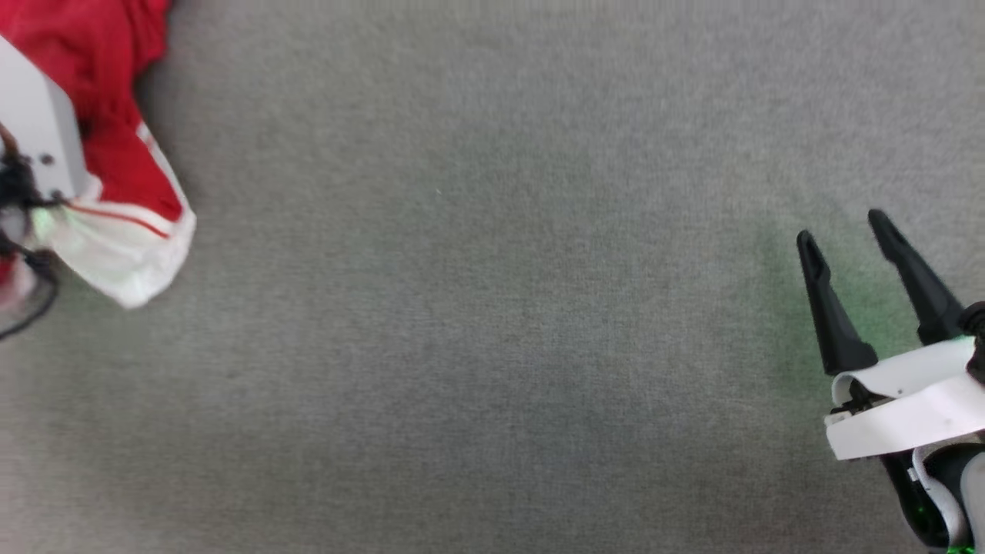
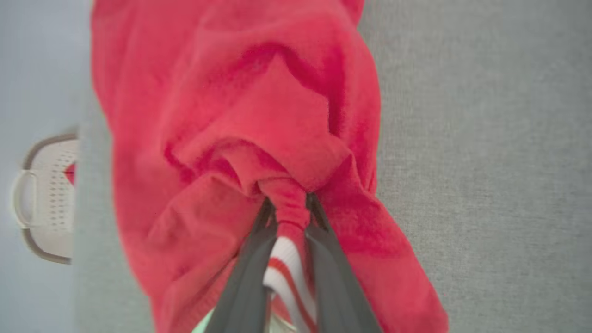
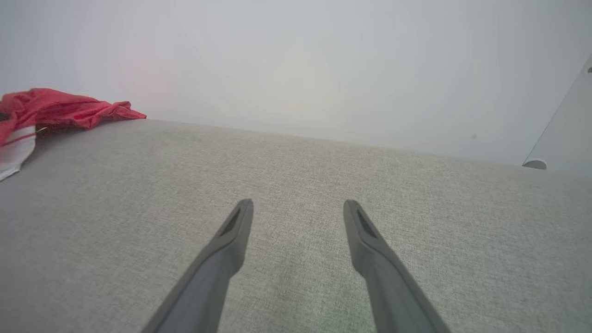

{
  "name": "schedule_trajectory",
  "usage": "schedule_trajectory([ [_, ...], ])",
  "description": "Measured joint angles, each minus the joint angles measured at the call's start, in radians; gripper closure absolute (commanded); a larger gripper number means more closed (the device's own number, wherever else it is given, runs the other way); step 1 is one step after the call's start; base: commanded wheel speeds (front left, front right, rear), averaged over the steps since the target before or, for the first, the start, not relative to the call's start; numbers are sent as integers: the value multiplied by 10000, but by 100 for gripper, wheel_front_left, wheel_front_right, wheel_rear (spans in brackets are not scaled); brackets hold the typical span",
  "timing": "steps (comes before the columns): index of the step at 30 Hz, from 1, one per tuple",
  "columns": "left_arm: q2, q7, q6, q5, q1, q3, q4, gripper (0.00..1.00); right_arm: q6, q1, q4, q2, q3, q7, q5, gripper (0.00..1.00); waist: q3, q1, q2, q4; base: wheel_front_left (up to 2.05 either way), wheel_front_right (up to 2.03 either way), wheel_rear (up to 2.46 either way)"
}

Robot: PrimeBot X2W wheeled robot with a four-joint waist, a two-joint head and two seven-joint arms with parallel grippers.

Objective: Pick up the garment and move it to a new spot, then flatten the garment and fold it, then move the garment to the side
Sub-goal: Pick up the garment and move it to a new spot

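1. The grey cloth-covered table (image 1: 492, 308) took up most of my head view, and its weave also ran beneath the fingers in the right wrist view.
2. The shirt (image 1: 115, 154) sat bunched at the far left of the table, in the top left corner of my head view. It was red, with a white sleeve (image 1: 127, 254) drooping at its near edge. From the right wrist view I saw the shirt (image 3: 60, 108) as a low crumpled heap by the table's far edge, well apart from that arm. I could not tell how much of it was off the cloth.
3. A pale casing of the left arm (image 1: 38, 131) lay over the shirt at the left edge of my head view, with dark cables under it.
4. The right gripper (image 1: 841, 229) hovered at the lower right over bare cloth, its 2 dark fingers spread apart with nothing between them. The right wrist view showed the same wide gap (image 3: 298, 203).
5. The left gripper (image 2: 287, 203) was clamped on the shirt (image 2: 240, 115): in the left wrist view its 2 fingers pinched a narrow fold of red fabric, and the rest bulged out beyond the tips.
6. A white perforated basket (image 2: 46, 199) with a grey rim showed past the table's edge in the left wrist view, something red inside it.
7. A strip of red-and-white striped trim (image 2: 286, 273) ran between the left fingers, below the pinched fold.
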Motion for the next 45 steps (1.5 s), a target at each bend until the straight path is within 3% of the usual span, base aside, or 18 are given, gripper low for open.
schedule_trajectory([
  [12, 259, -2433, -345, 704, -688, -426, -681, 100, 0, 532, 771, 487, 167, -297, 90, 0, -1961, 0, -1, 302, 0, 0, 0],
  [20, 378, -3164, -514, 796, -1136, -755, -1407, 100, 0, 1003, 995, 849, 0, -428, 100, 0, -3321, 0, 0, 443, 0, 0, 0],
  [30, 499, -2033, -556, 33, -819, -924, -3154, 100, 0, 1448, 961, 1080, -571, -562, -44, 0, -4434, 0, 0, 382, 0, 0, 0],
  [45, 150, 219, 729, -807, 810, -1162, -6941, 100, 0, 1871, 1060, 1415, -2079, -717, -692, 0, -4435, 0, 0, -1015, 0, 0, 0],
])
